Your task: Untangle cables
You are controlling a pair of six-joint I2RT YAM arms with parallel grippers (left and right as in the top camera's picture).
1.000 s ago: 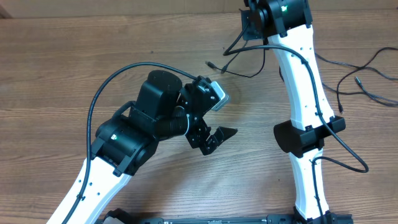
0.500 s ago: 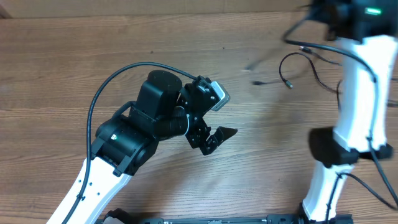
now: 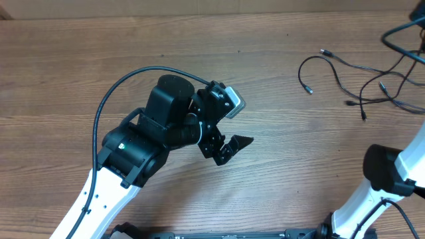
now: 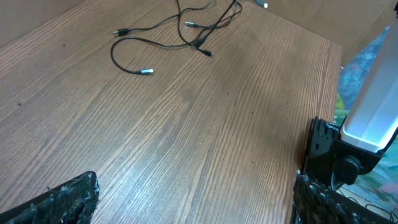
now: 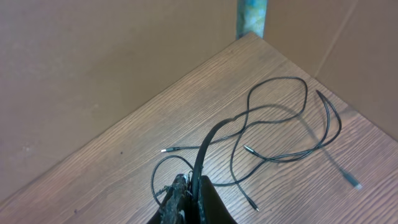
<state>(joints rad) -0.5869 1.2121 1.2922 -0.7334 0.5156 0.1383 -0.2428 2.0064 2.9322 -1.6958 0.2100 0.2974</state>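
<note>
Several thin black cables (image 3: 339,66) lie spread at the table's far right, with small plugs at their ends. From the left wrist they show far off as cables (image 4: 180,28). My right gripper (image 5: 198,190) is shut on one cable, which rises between its fingers. The other cables (image 5: 280,124) trail loose over the wood below it. In the overhead view the right gripper is out of frame, and only a loop of the right arm's own wiring shows at the top right corner. My left gripper (image 3: 236,123) hangs open over bare wood at mid-table, its fingers (image 4: 59,199) wide apart and empty.
The right arm's lower part (image 3: 392,179) stands at the front right. Brown cardboard walls (image 5: 93,74) close the table's far corner, with a blue-green post (image 5: 252,15) at that corner. The left arm's body (image 3: 133,149) covers the front left.
The right arm has swung from the upper middle to the far right and out of the overhead view, carrying only the held cable right with it. The left arm has not moved.
</note>
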